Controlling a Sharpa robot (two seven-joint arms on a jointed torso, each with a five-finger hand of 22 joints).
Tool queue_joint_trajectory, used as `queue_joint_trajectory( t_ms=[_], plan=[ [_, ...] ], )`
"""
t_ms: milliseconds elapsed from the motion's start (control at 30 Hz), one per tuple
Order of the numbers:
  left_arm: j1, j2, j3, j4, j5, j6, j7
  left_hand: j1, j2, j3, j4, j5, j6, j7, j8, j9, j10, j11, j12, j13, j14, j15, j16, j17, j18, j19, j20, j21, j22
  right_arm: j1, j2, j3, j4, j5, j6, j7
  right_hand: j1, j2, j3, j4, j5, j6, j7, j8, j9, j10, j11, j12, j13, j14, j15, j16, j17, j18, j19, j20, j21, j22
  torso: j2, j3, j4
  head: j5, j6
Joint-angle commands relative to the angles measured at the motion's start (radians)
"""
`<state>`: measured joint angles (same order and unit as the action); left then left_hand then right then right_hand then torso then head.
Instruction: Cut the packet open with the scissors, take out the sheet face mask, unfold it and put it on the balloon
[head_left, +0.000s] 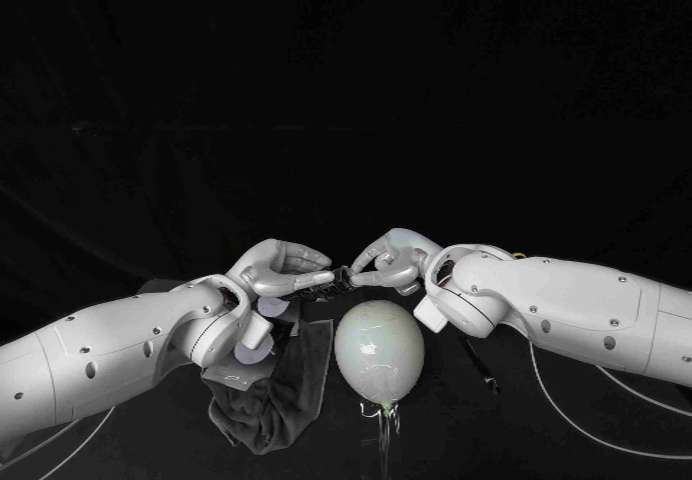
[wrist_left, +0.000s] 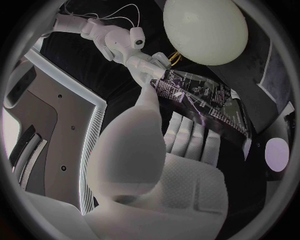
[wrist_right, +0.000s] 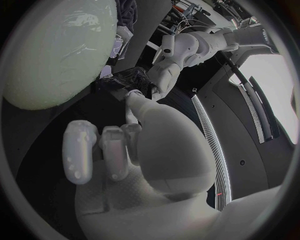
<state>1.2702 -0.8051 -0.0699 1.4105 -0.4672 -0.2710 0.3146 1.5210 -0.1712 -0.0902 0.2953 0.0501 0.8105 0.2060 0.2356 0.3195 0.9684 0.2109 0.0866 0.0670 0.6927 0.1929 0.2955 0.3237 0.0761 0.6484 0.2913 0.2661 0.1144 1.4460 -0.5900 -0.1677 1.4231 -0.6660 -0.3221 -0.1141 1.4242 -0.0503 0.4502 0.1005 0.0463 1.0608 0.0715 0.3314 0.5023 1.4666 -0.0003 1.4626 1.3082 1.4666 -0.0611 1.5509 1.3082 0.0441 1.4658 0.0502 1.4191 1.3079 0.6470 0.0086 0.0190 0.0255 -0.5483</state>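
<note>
I've got both hands up over the tabletop (head_left: 476, 445), meeting just beyond the balloon (head_left: 379, 352). The left hand (head_left: 281, 270) is partly open at the packet (wrist_left: 200, 102). In the left wrist view its thumb reaches up to the packet's near corner and its fingers (wrist_left: 187, 132) lie under the dark foil. The right hand (head_left: 389, 262) pinches the packet's other end. From the head camera the packet is just a small dark sliver between the two sets of fingertips, nearly lost against the black. The right wrist view shows it as a crumpled dark patch past the thumb, with the lower fingers curled in and free. I can't tell whether the packet is cut open, because its top edge is hidden behind the right hand. The print on it is too small to read.

The balloon lies pale on the tabletop below the hands, knot end toward me. It's apart from the packet. A dark cloth (head_left: 267, 405) is bunched under the left forearm, partly covered by it. A thin dark strip (head_left: 486, 372) sits just right of the balloon, half under the right arm. I can't make out what it is.
</note>
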Motion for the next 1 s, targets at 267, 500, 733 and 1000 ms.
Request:
queue_joint_trajectory(
  t_ms=[267, 500, 733, 1000],
  plan=[
    [0.003, -0.011, 0.001, 0.003, -0.046, 0.064, -0.025, -0.03, -0.043, -0.051, 0.004, 0.0, 0.003, 0.052, -0.005, -0.001, -0.01, 0.002, 0.013, 0.002, -0.022, 0.001, 0.027, 0.006, -0.013, 0.0, 0.001, -0.013, -0.008, 0.0, -0.002, 0.001, -0.001, -0.03, -0.032, -0.016, -0.006, 0.008, 0.014, -0.004, 0.003, 0.001, -0.003, 0.01, 0.018, 0.059, -0.007, -0.001, 0.194, 0.095, -0.006, 0.007, 0.219, -0.012, 0.037, -0.006, 0.004, 0.22, 0.0, -0.0002, 0.0005, -0.001, 0.0],
    [0.003, -0.02, 0.001, -0.001, -0.09, 0.079, -0.037, -0.011, -0.038, -0.047, 0.002, 0.0, 0.009, 0.051, -0.005, -0.001, -0.007, 0.001, 0.02, 0.002, -0.027, 0.001, 0.038, 0.007, -0.015, -0.004, 0.001, -0.02, -0.013, 0.0, -0.005, 0.001, 0.003, -0.041, -0.039, -0.017, -0.007, 0.008, 0.018, -0.006, 0.003, 0.0, -0.003, 0.013, 0.02, 0.059, -0.007, 0.0, 0.195, 0.095, -0.006, 0.007, 0.219, -0.012, 0.038, -0.006, 0.006, 0.221, 0.0, -0.0004, 0.0001, -0.001, 0.002],
    [0.003, -0.023, 0.001, -0.005, -0.162, 0.079, -0.046, 0.025, -0.054, -0.059, 0.002, 0.0, 0.004, 0.053, -0.01, -0.003, -0.029, 0.005, 0.015, -0.001, -0.056, 0.007, 0.039, 0.003, -0.016, -0.018, 0.002, -0.035, -0.024, 0.0, -0.008, 0.001, 0.004, -0.051, -0.044, -0.019, -0.007, 0.008, 0.02, -0.007, 0.002, -0.001, -0.003, 0.014, 0.021, 0.06, -0.007, 0.001, 0.196, 0.095, -0.006, 0.007, 0.22, -0.012, 0.038, -0.006, 0.008, 0.221, -0.001, 0.0001, -0.0007, -0.002, 0.003],
    [0.003, -0.026, 0.001, -0.009, -0.286, 0.076, -0.061, 0.108, -0.014, -0.007, -0.002, -0.001, 0.01, 0.05, -0.01, -0.002, -0.036, 0.004, 0.02, 0.0, -0.072, 0.008, 0.048, -0.002, -0.015, -0.045, 0.002, -0.054, -0.036, 0.0, -0.009, 0.001, 0.003, -0.056, -0.047, -0.022, -0.008, 0.008, 0.021, -0.008, 0.002, -0.001, -0.003, 0.015, 0.022, 0.06, -0.007, 0.001, 0.196, 0.095, -0.006, 0.007, 0.221, -0.012, 0.038, -0.007, 0.007, 0.221, 0.0, 0.0001, -0.0002, -0.004, 0.005]
  ],
)
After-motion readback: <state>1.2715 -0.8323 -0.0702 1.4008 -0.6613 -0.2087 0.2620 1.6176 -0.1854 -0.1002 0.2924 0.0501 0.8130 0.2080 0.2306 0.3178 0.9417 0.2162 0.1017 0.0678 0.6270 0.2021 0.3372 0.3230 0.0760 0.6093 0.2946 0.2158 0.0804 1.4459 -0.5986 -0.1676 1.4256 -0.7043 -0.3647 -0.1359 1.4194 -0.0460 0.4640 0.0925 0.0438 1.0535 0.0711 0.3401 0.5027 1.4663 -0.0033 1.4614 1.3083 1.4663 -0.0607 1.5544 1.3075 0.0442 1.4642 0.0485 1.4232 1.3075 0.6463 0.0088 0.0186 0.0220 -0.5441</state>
